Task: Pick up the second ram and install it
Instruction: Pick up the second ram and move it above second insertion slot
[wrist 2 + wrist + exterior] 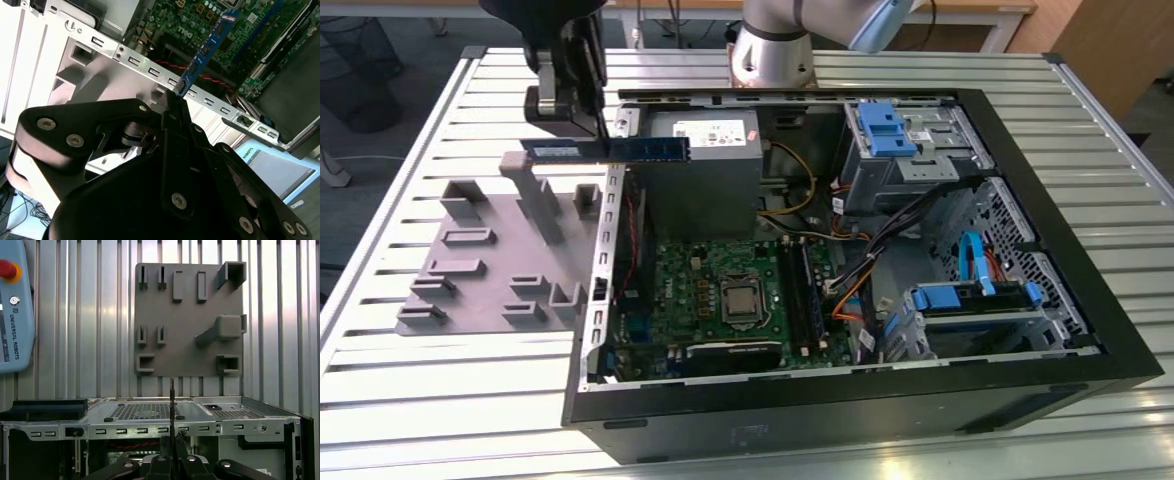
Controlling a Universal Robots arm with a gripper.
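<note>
The second ram is a long blue stick held level in the air above the case's rear wall, at the exterior view's left. My black gripper is shut on it near its middle. One end of the stick reaches toward the grey power-supply box. In the second wrist view the ram juts out from my gripper over the green motherboard. In the first wrist view the ram appears edge-on as a thin line above my gripper. The motherboard with its long black slots lies lower inside the case.
The open black computer case lies on a slatted metal table. A grey parts fixture with empty holders sits beside it at the exterior view's left. Blue drive brackets and cables fill the case's other side. A teach pendant rests on the table.
</note>
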